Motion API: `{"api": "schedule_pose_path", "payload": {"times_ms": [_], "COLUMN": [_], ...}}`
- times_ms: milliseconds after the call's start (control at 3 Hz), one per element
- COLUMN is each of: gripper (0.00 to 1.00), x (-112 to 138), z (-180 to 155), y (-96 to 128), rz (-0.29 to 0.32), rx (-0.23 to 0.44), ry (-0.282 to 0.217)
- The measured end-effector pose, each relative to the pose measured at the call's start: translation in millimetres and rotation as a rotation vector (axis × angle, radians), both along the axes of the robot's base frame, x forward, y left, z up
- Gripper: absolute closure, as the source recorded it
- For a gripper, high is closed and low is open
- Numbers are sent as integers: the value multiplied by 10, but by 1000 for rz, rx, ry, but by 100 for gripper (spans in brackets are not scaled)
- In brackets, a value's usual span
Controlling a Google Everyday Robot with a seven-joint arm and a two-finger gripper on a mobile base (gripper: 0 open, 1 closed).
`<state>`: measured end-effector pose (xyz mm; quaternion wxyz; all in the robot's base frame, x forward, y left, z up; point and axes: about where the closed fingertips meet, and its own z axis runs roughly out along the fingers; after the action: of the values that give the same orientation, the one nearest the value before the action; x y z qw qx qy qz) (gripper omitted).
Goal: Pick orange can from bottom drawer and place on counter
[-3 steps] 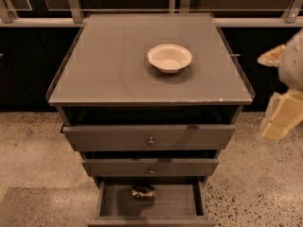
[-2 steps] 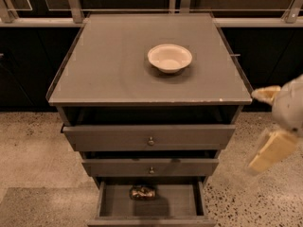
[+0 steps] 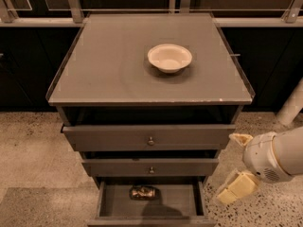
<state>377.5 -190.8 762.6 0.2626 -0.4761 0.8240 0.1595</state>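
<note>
The orange can (image 3: 143, 192) lies on its side near the back of the bottom drawer (image 3: 182, 201), which is pulled out. The counter (image 3: 104, 65) forms the cabinet's top. My gripper (image 3: 237, 163) hangs to the right of the cabinet, level with the middle drawer, above and to the right of the can. It is open, with one cream finger high and the other low, and nothing is held between them.
A cream-white bowl (image 3: 169, 57) sits on the counter right of centre. The two upper drawers (image 3: 150, 138) with round knobs stand slightly pulled out above the bottom one. Speckled floor surrounds the cabinet; dark cabinets and a rail run behind.
My gripper has dropped from beside the counter's right edge to beside the drawers and shifted left toward the cabinet. The can and bowl have not moved.
</note>
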Motion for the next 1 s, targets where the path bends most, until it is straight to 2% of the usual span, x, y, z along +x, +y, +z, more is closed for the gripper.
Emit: {"api": "schedule_pose_path", "payload": {"times_ms": [333, 667, 1000], "gripper": [0, 0, 0], "x": [-17, -107, -109], "z": [27, -490, -1330], "y": [-4, -64, 21], "rz": [-2, -74, -117], "rx": [1, 87, 180], "ry": [-8, 55, 149]}}
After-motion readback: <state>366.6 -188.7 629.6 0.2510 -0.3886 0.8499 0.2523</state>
